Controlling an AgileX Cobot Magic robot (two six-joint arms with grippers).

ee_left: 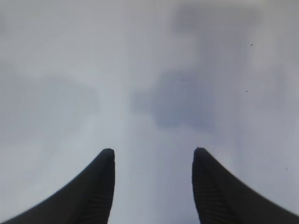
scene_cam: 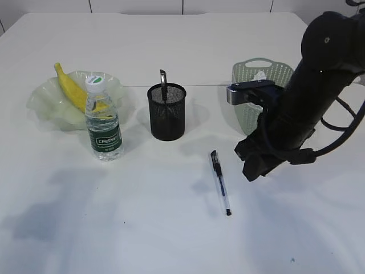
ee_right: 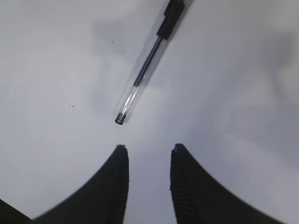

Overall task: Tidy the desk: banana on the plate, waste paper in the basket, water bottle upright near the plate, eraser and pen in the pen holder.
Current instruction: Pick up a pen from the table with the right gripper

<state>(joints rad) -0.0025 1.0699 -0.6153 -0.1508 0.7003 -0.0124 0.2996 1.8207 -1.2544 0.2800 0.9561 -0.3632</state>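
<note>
The step in hand looks to be picking up the pen point(scene_cam: 220, 182), which lies flat on the bench point(scene_cam: 171, 240) in front of the black mesh pen holder point(scene_cam: 166, 112), cap end toward the holder and tail end toward the near edge. To do it well, the right gripper point(ee_right: 148, 154) should come down over the clear barrel rather than the tail end, with its fingers point(ee_right: 117, 186) set across the pen's length so they close on its sides, and low enough to catch so thin a thing without scraping the bench; once lifted, the pen should be tipped upright before it goes into the holder, where a dark object point(scene_cam: 163, 83) already stands up above the rim. In the wrist view the pen's tail end lies just ahead of the spread, empty fingers, not yet between them. The right arm point(scene_cam: 308, 108) reaches in from the right edge, bent down steeply, its gripper hanging just right of the pen. The left gripper point(ee_left: 153, 156) hovers over bare bench, fingers spread and holding nothing. The banana point(scene_cam: 71, 88) rests on the plate point(scene_cam: 43, 105), the water bottle point(scene_cam: 102, 123) stands upright just beside it, and white paper shows inside the green basket point(scene_cam: 251, 80).
</note>
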